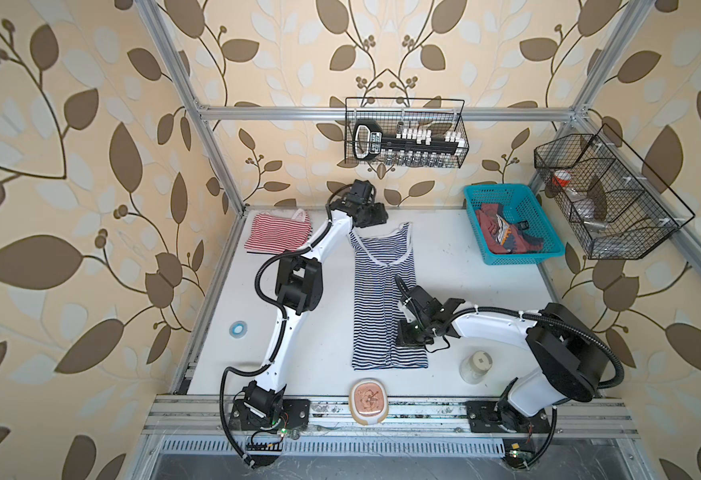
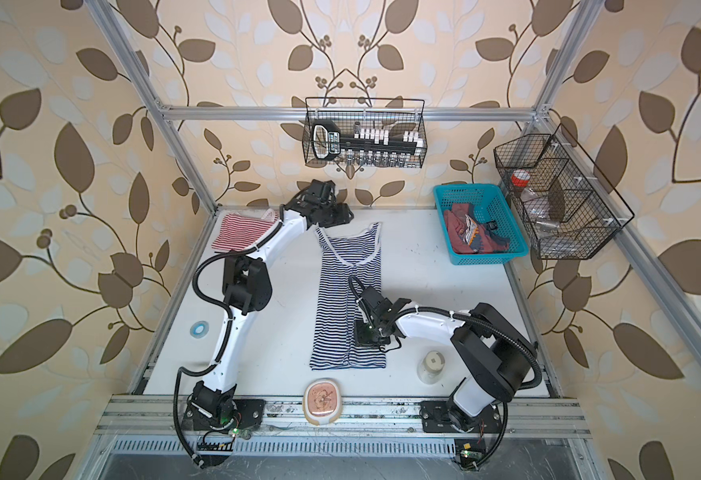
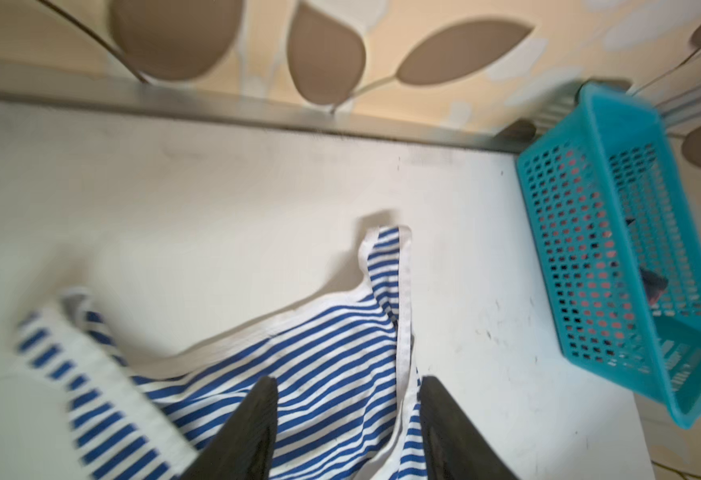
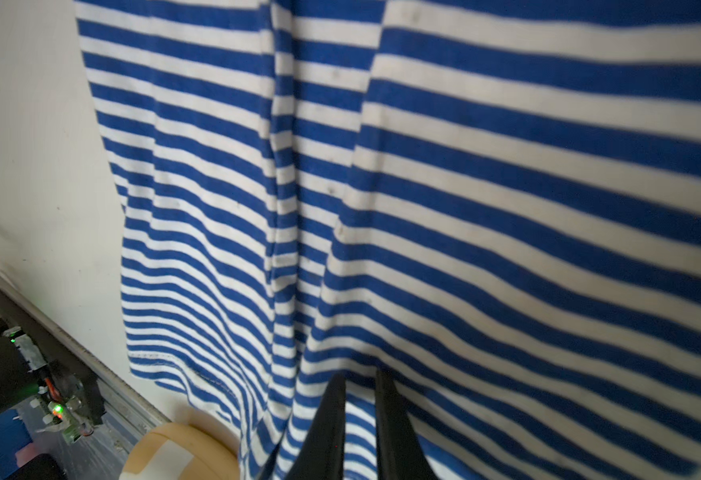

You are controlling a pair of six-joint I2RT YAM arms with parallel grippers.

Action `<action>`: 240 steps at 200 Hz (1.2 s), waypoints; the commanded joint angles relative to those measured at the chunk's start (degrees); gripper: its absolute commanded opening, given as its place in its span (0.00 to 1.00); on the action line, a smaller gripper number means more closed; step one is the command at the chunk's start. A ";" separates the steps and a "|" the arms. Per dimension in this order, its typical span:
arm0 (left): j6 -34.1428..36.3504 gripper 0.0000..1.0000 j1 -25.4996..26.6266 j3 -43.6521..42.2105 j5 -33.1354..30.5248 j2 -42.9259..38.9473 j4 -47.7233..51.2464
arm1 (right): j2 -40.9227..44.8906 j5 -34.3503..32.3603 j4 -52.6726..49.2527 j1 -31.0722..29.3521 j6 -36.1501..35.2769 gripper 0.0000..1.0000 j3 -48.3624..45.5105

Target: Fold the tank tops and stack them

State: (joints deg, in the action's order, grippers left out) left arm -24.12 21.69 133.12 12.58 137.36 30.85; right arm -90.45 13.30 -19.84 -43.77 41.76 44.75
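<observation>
While your left gripper (image 3: 346,386) hangs over the neckline end of the navy-and-white striped top (image 1: 386,299), its jaws stand wide apart, with only the cloth lying below them. Your right gripper (image 4: 361,376) sits low at the hem end of the same top, by its right edge. Its fingers (image 4: 332,424) are narrow, stripes show in the slim gap between them, and folds in the cloth run toward the tips. You cannot tell whether the cloth is pinched.

That top lies long and narrow in the middle of the table (image 1: 465,299), straps toward the far wall, with a lengthwise fold line down its middle. You have the red-and-white striped top (image 1: 276,235) folded in the far left corner. The dusty red top (image 1: 496,232) lies crumpled in the teal basket (image 1: 523,258) at the far right. Its print is too bunched to read. The label on the black tool (image 1: 367,139) in the hanging wire basket is too small to read.
</observation>
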 commanded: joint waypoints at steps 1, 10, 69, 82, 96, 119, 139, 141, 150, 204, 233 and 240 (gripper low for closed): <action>1.83 0.52 -0.24 -3.66 -3.70 -7.61 -0.46 | 2.04 -2.45 -4.37 -0.18 -0.84 0.17 0.32; 3.15 0.45 -0.40 -5.15 -5.40 -8.64 0.98 | 2.43 -2.49 -4.59 -0.19 -0.89 0.17 0.72; 5.51 0.10 -0.60 -10.23 -9.08 -6.14 8.04 | 3.35 -2.40 -6.07 -0.18 -2.12 0.17 2.17; 5.22 0.07 -0.66 -8.53 -9.23 -3.58 9.90 | 3.78 -2.49 -6.50 -0.19 -2.16 0.17 1.89; 4.64 0.05 -0.77 -7.00 -9.32 -1.06 11.17 | 4.48 -2.97 -7.07 -0.22 -2.18 0.17 1.60; 3.84 0.04 -0.86 -6.21 -9.31 1.62 11.61 | 5.84 -3.67 -8.23 0.00 -2.19 0.17 1.16; 3.07 0.04 -0.95 -6.04 -9.81 3.37 11.34 | 6.83 -3.97 -8.71 0.32 -2.21 0.18 0.70; 3.04 0.04 -0.95 -6.01 -9.82 3.53 11.34 | 6.86 -3.87 -8.79 0.34 -2.25 0.18 0.69; 2.65 0.04 -1.04 -5.66 -10.10 4.41 11.33 | 7.13 -3.90 -9.07 0.44 -2.22 0.18 0.40; -0.55 0.04 -2.33 -2.40 -10.44 10.17 9.69 | 7.17 -4.14 -9.33 0.79 -1.88 0.19 -1.22; -2.99 0.05 -3.46 1.82 -8.84 14.16 9.68 | 5.47 -3.90 -7.56 1.61 -1.34 0.21 -2.77; -3.70 0.05 -3.78 2.48 -8.34 14.88 9.23 | 4.90 -3.97 -7.01 1.82 -1.18 0.21 -3.06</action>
State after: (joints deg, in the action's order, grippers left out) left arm -24.60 19.49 133.10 4.08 148.14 39.92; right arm -83.99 10.24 -27.59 -42.70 39.81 43.35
